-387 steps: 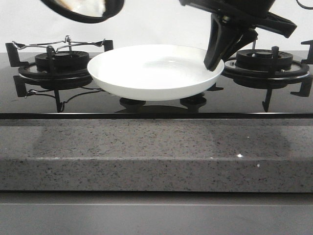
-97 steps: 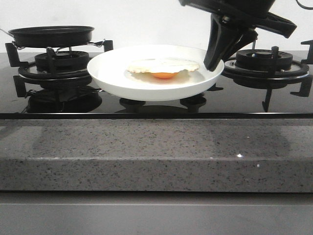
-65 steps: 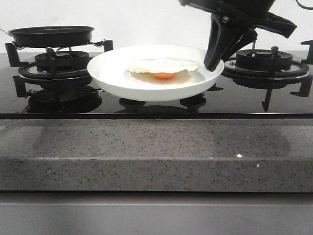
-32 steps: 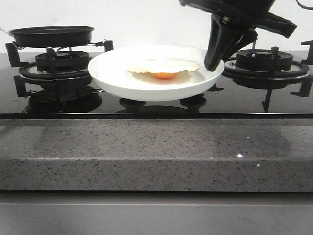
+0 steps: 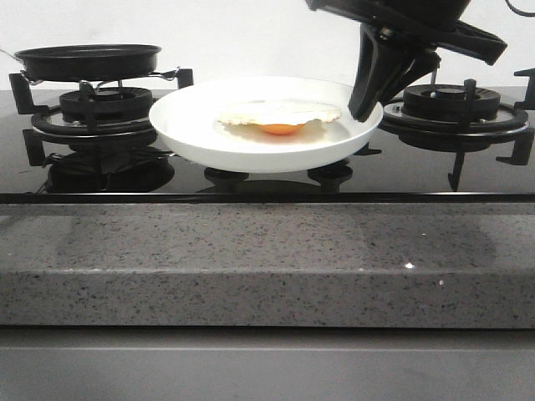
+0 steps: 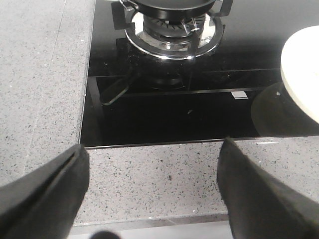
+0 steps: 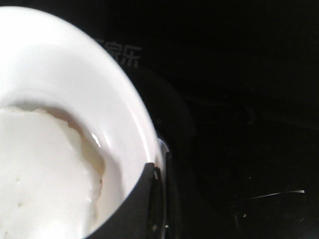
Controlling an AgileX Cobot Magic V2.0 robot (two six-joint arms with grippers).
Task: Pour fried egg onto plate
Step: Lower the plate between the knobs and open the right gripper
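Granite counter (image 5: 267, 259) in front, black glass gas hob (image 5: 267, 180) behind it. White plate (image 5: 251, 138) sits mid-hob between the two burners, right gripper (image 5: 368, 104) pinching its right rim, fingers pressed onto the edge. Black frying pan (image 5: 88, 60) sits on the left burner (image 5: 100, 113). Left gripper (image 6: 152, 189) hangs over the counter edge, fingers spread, holding nothing. Fried egg (image 5: 280, 115) lies in the plate, orange yolk toward the front.
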